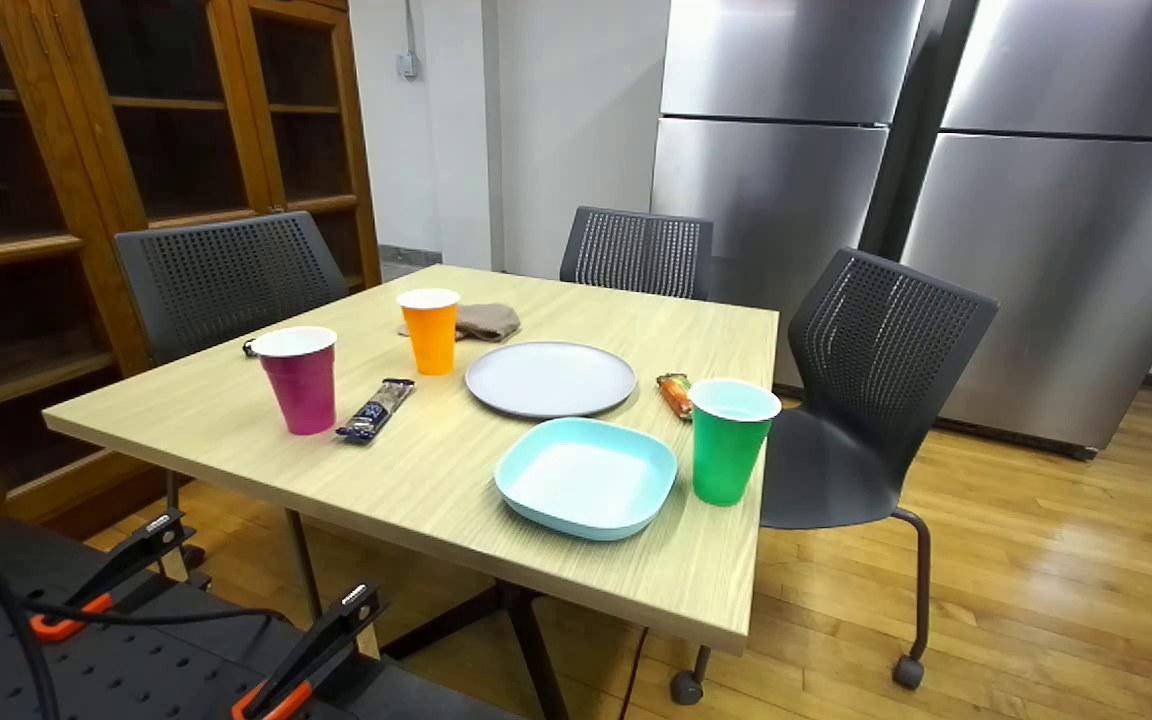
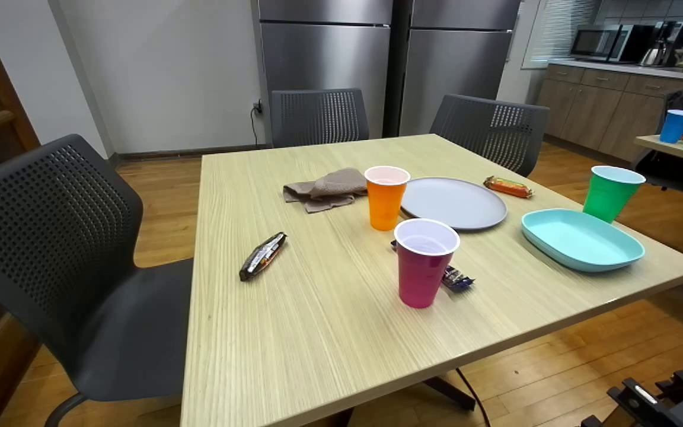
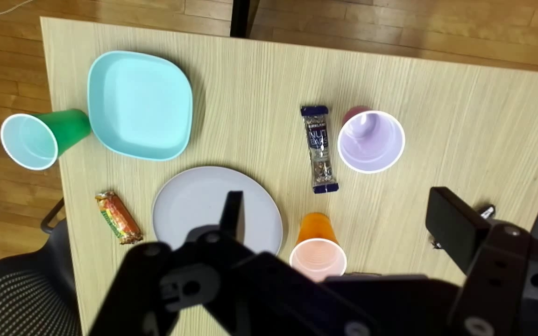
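My gripper (image 3: 343, 207) is open and empty above the table, seen only in the wrist view. An upright orange cup (image 3: 315, 254) shows between its fingers, apart from them and partly hidden. A maroon cup (image 3: 371, 142) and a nut bar (image 3: 319, 149) lie just beyond. One finger covers part of the grey round plate (image 3: 189, 200); the other covers part of a dark-wrapped bar (image 2: 263, 256). A turquoise square dish (image 3: 140, 105), a green cup (image 3: 68, 130) and an orange-wrapped bar (image 3: 118, 217) are farther off. A brown cloth (image 2: 329, 188) lies behind the orange cup, mostly hidden in the wrist view.
The light wood table (image 1: 416, 490) has chairs around it, including a dark chair (image 1: 836, 440) near the green cup. A black bench with clamps (image 1: 311, 650) stands beside the table's edge. Refrigerators (image 1: 766, 220) and a wooden cabinet (image 1: 136, 150) stand behind.
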### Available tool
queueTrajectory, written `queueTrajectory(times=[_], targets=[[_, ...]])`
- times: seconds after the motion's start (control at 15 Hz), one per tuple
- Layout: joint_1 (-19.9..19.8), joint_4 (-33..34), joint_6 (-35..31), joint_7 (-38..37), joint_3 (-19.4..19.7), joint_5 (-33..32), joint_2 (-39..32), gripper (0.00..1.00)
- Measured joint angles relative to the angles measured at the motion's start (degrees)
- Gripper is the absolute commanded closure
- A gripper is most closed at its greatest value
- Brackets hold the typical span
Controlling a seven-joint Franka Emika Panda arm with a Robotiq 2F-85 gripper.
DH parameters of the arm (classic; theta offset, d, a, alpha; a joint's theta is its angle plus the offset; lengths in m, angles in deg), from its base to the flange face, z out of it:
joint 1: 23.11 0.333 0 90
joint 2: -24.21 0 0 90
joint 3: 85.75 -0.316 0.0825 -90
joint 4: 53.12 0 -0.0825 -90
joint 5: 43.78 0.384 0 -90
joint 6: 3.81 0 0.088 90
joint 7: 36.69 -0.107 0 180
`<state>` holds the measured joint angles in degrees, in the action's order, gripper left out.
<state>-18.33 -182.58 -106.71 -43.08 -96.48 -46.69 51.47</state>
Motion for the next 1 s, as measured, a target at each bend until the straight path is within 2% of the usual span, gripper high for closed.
queueTrajectory(times=[0.67, 1.0], targets=[[-0.8, 6.1, -10.7, -6.4, 2.8, -0.1, -13.7, 0.00], [-0.9, 7.6, -20.6, -8.4, 4.0, -0.1, -21.1, 0.00]])
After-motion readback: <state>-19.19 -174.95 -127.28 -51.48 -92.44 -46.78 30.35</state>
